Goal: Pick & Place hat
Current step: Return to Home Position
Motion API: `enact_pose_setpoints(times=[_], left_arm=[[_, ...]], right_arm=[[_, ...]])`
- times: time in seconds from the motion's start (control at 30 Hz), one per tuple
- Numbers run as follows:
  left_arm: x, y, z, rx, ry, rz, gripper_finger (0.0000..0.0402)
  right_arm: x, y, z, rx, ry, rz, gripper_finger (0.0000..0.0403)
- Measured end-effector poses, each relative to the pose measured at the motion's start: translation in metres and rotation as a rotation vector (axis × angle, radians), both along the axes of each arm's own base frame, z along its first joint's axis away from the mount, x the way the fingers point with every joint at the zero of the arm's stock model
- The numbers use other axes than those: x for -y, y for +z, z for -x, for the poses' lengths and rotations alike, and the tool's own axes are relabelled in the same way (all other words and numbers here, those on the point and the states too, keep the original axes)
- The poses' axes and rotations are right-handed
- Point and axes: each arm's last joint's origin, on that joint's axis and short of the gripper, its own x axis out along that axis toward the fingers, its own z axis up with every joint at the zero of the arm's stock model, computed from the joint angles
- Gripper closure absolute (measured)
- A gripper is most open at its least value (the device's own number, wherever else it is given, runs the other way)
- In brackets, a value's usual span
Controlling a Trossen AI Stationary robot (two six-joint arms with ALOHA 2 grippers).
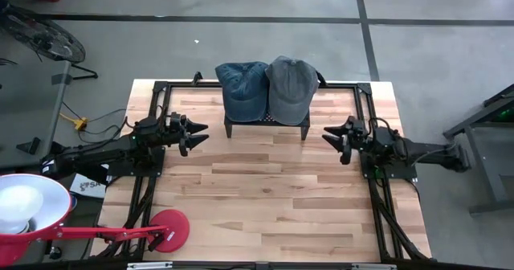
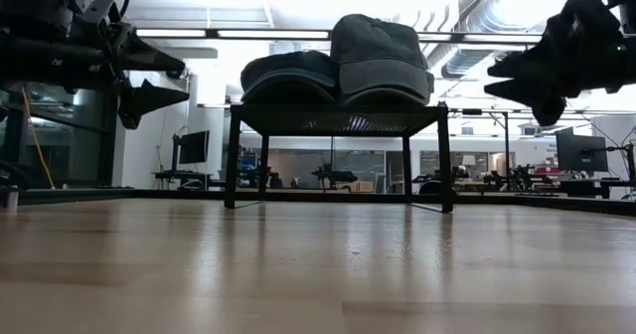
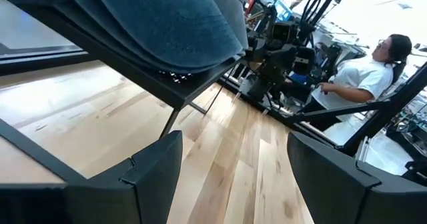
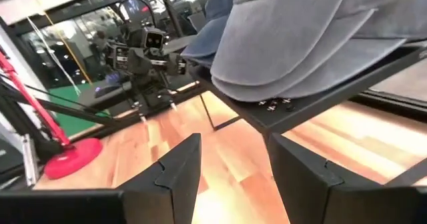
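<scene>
Caps: blue stack [image 1: 242, 83] and gray stack [image 1: 291, 83] sit side by side, touching, on shelf [image 1: 269, 121]. Left gripper [image 1: 202, 134] and right gripper [image 1: 328, 134]: both partly open, empty, flanking shelf, tips pointing inward, near its legs. Risk: an inward swing on retreat could clip a leg or brim, toppling the taller gray stack.

Table [image 1: 265, 198]: light wooden planks, black frame along its edges.
Lamp base [image 1: 169, 227]: red, round, on the table's front left corner.
Lamp shade [image 1: 24, 210]: red, white inside, off the table's left side.
Cable [image 1: 78, 123]: yellow, on the floor left of the table.
Wheel [image 1: 48, 37]: spoked, far left floor.
Person [image 3: 363, 71]: white shirt, beyond the table.
Monitor [image 2: 581, 153]: dark, in the room behind.
</scene>
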Motion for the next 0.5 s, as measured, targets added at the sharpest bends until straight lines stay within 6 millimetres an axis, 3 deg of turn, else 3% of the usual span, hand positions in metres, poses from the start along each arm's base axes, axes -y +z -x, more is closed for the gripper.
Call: enact_pose_setpoints(times=[0.33, 0.5], left_arm=[[0.001, -0.006, 0.000, -0.053, -0.003, 0.019, 0.0136], [0.013, -0.007, 0.000, -0.069, -0.052, 0.016, 0.0136]], right_arm=[[0.001, 0.005, 0.001, 0.028, -0.022, 0.013, 0.0235], [0.001, 0.005, 0.001, 0.027, -0.024, 0.014, 0.0235]])
